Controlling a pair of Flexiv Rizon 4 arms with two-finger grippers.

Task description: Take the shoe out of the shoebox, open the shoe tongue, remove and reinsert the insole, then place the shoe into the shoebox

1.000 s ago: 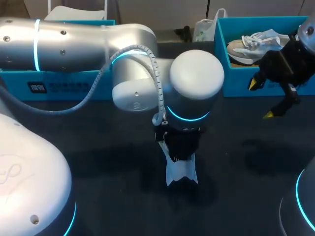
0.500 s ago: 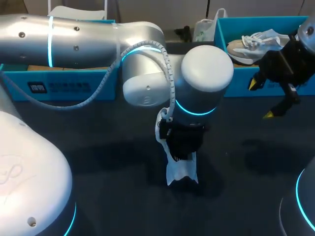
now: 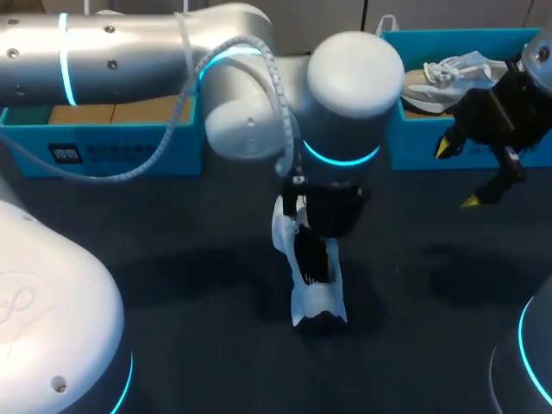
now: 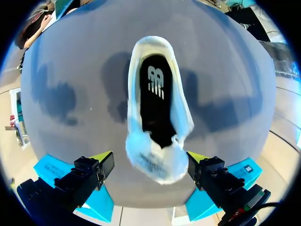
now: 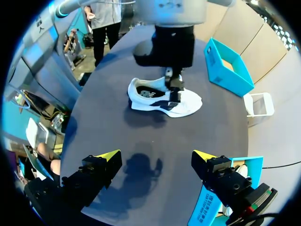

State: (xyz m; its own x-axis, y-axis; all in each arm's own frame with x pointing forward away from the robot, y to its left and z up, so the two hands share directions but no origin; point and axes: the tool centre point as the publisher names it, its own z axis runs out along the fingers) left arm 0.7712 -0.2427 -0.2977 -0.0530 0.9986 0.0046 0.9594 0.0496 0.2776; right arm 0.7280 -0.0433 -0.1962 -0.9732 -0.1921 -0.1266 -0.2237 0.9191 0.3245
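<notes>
The left gripper [image 4: 150,158] and right gripper [image 5: 157,155] are both hanging wide open, empty. The shoe [image 4: 182,120] is probably light and soft; take the firmer heel collar.

Dark matte table [image 3: 172,285], soft shadows [image 3: 457,276] lying across its surface near the middle and toward the right side; at the far right corner a second sneaker [image 3: 435,82], pale grey with white laces [image 3: 457,65] bunched loosely on top, well apart from the table's middle
</notes>
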